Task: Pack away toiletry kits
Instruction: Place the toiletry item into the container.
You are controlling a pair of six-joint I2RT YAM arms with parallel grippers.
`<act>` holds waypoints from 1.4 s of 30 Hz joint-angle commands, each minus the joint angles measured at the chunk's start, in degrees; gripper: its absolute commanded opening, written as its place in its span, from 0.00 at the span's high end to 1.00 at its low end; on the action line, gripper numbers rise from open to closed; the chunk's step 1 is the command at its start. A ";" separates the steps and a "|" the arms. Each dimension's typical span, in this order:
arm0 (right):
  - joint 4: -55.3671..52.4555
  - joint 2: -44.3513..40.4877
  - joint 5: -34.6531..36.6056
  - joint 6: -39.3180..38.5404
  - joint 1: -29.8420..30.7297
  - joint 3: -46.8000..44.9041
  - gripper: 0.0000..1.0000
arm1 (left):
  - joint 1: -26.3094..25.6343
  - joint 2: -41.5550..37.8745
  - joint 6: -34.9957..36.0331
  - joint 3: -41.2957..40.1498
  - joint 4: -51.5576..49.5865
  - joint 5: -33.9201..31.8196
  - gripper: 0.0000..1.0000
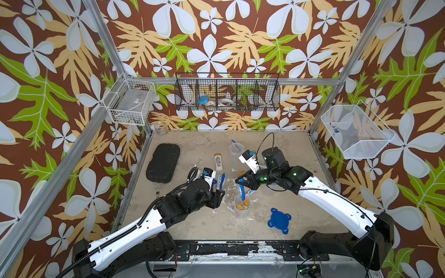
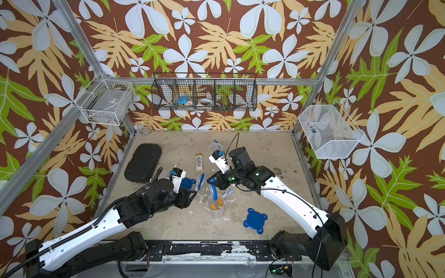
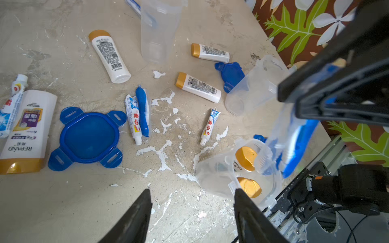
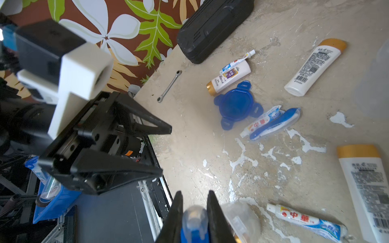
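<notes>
Two gold-capped bottles (image 1: 239, 206) already stand inside the clear cup (image 1: 240, 214), which sits upright near the middle of the front edge of the bench (image 1: 197, 223). The step in hand looks to be getting a toothbrush in beside them. The right gripper (image 4: 195, 210) is clamped on the upper end of a wrapped blue toothbrush (image 1: 244, 192). It hangs tilted, and its lower end seems to be just inside the cup's mouth. The left gripper (image 3: 192, 192) hovers just beside the cup on its left, fingers apart and holding nothing, perhaps ready to steady the cup.

As I judge it, the next move calls for bringing the brush more upright and lower before letting go, so that it slides down between the bottles and the wall rather than tipping out over the rim. The light cup could shift if nudged. After that, this kit looks to need the toothpaste tube (image 1: 251, 192) lying just right of the cup, then the blue lid (image 1: 279, 220) waiting toward the front right corner. Another cup (image 1: 234, 150) stands near the back edge with a brush in it.
</notes>
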 commanded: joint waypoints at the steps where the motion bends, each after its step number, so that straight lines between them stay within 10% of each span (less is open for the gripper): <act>1: -0.16 -2.11 0.47 -2.64 -0.02 -1.18 0.99 | 0.33 1.89 -0.70 0.32 0.21 -0.13 0.37; 42: 13.42 -6.34 8.15 -3.10 3.15 -14.09 0.85 | 4.00 5.61 -0.34 -1.14 2.14 0.55 0.39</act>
